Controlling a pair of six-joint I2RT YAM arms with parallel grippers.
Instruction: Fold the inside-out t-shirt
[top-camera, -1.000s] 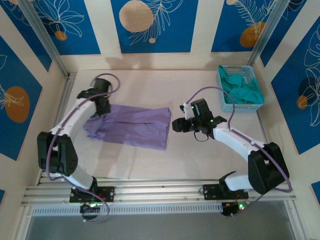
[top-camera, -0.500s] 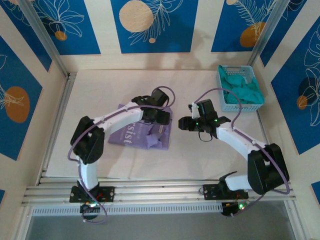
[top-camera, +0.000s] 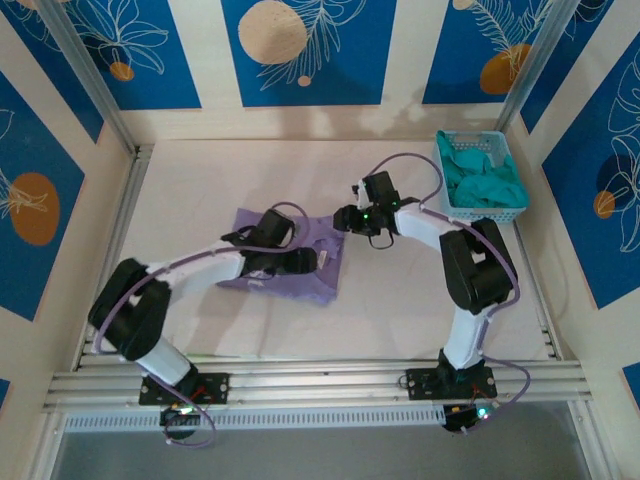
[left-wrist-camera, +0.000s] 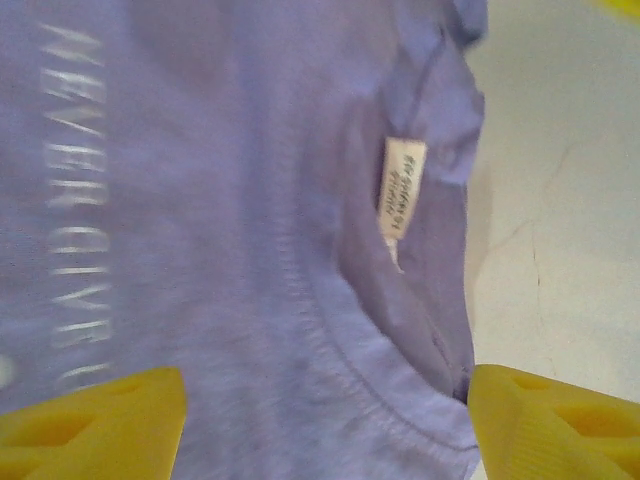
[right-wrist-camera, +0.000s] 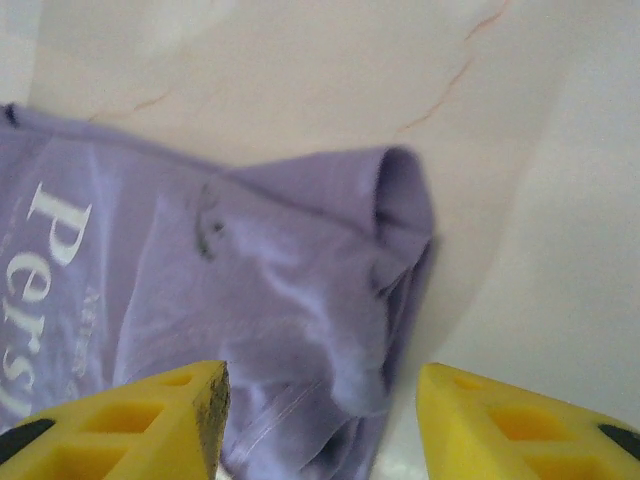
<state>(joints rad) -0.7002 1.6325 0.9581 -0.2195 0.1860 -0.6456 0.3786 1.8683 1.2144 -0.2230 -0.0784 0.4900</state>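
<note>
t-shirt (left-wrist-camera: 250, 200) lies beneath the left gripper (left-wrist-camera: 325, 420) — right gripper (right-wrist-camera: 320, 420) by its edge

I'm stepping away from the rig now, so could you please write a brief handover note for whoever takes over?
Left tool: open, over the t-shirt by its neck tag, holding nothing.
Right tool: open, above the shirt's far right corner, holding nothing.
Shirt: middle of the table, a mostly flat rectangle, rumpled at one end, lettering showing.
Done: apparently a rough fold.
Left: flatten it, square the edges, likely one more fold.
</note>
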